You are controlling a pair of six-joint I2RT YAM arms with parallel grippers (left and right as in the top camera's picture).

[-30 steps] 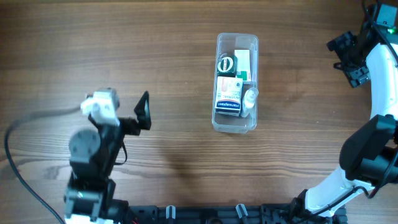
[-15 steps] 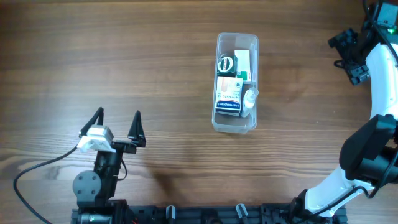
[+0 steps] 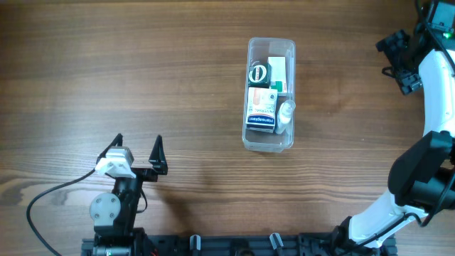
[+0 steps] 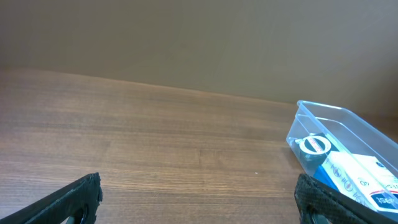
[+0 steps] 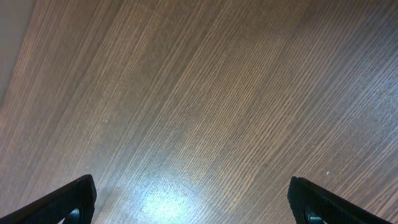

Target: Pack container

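The clear plastic container (image 3: 250,51) stands upright on the wooden table, right of centre in the overhead view. It holds a blue and white box (image 3: 261,114), a dark round-lidded item (image 3: 259,73), a white and green box (image 3: 278,71) and a small white bottle (image 3: 285,114). It also shows at the right edge of the left wrist view (image 4: 311,111). My left gripper (image 3: 136,149) is open and empty near the front left edge, far from the container. My right gripper (image 3: 397,60) is open and empty at the far right.
The bare wooden table (image 3: 142,71) fills the views. A black cable (image 3: 50,195) runs from the left arm's wrist toward the front left corner. A black rail (image 3: 234,245) lines the front edge. The right arm's white links (image 3: 434,92) stand along the right edge.
My left arm has drawn back toward its base at the front edge, its gripper turning to point away from me. The right arm and the container have barely moved.
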